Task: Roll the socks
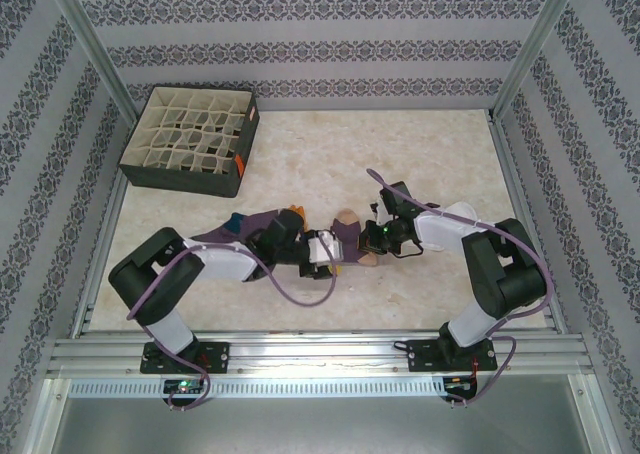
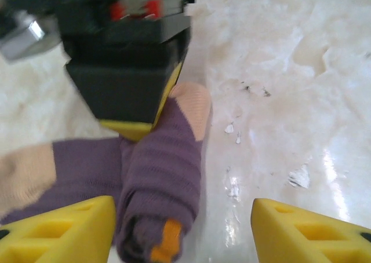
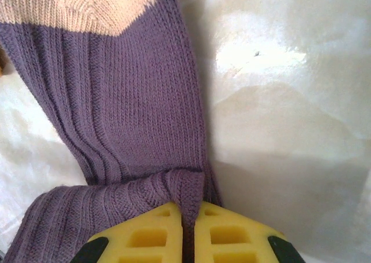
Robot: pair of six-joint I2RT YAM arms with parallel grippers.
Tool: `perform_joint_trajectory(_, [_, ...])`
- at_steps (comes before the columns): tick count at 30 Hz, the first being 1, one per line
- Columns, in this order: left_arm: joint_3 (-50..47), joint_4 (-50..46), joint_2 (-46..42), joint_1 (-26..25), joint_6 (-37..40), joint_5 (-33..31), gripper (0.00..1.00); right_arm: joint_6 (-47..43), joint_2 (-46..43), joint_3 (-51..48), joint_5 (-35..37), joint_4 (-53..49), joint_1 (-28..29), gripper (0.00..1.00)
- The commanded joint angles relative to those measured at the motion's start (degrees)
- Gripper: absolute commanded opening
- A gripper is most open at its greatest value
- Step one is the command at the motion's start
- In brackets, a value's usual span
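Note:
A purple sock (image 1: 347, 236) with a tan toe lies mid-table between my two grippers. My right gripper (image 3: 189, 215) is shut, its yellow fingers (image 3: 145, 237) pinching a raised fold of the purple sock (image 3: 127, 101); its tan part is at the top of that view. In the left wrist view the purple sock (image 2: 165, 176) is partly rolled, with an orange patch showing at its near end. My left gripper (image 2: 182, 219) is open above the roll, not touching it. A second purple sock (image 1: 235, 229) lies under the left arm.
A dark box with beige grid dividers (image 1: 190, 139) stands at the back left. The right gripper's black body (image 2: 127, 66) hangs close in front of the left gripper. Metal frame posts and patterned walls enclose the pale tabletop (image 1: 440, 164).

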Motion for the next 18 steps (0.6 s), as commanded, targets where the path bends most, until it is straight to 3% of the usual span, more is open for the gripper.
perform_joint_trajectory(1, [-2.01, 12.32, 1.46, -4.14, 12.12, -14.01, 0.66, -0.52, 4.03, -1.45, 6.49, -6.3, 1.12, 0.08])
perform_joint_trajectory(5, [-0.42, 13.91, 4.77, -5.87, 13.99, -16.13, 0.69, -0.74, 4.57, -0.45, 6.49, -7.12, 1.53, 0.08])
perform_joint_trajectory(9, [2.66, 9.21, 7.26, -5.98, 14.17, -16.52, 0.62, -0.99, 4.79, 0.26, 6.58, -7.91, 1.68, 0.08])
perform_joint_trajectory(11, [3.94, 6.39, 8.01, -5.98, 14.09, -16.76, 0.51, -1.16, 4.57, 0.31, 6.73, -8.2, 1.68, 0.08])
perform_joint_trajectory(15, [5.85, -0.43, 8.41, -5.9, 12.63, -16.33, 0.15, -1.16, 3.98, 0.34, 6.43, -8.78, 1.5, 0.12])
perform_joint_trajectory(17, [5.92, -2.01, 8.05, -5.74, 11.16, -14.84, 0.0, -1.27, 3.25, 0.12, 5.61, -8.73, 1.38, 0.19])
perform_joint_trajectory(18, [6.12, -3.28, 7.79, -5.37, 10.04, -13.04, 0.0, -1.21, 2.28, -0.29, 4.97, -8.51, 1.22, 0.26])
